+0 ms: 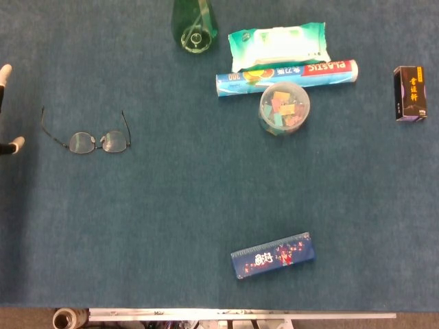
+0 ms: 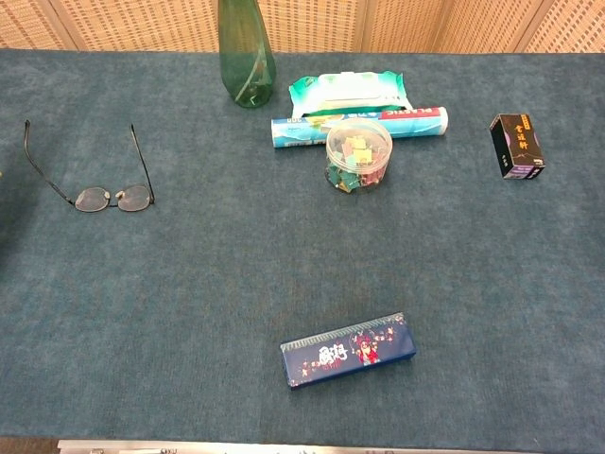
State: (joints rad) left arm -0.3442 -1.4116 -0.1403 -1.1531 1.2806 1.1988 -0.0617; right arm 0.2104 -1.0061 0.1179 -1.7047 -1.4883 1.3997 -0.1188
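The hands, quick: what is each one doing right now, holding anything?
Left hand: only fingertips show at the picture's edge beside the glasses; cannot tell.
Right hand: not in view.

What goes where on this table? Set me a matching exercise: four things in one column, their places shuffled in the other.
Things:
1. glasses
2. green bottle
3. black box
4. blue case

Places on the table:
A. far right side, alone
B. near edge, about the middle
C. left side, arms unfolded
D. far edge, just left of the wipes pack

Pairs: 1-C, 2-D, 3-A, 4-B
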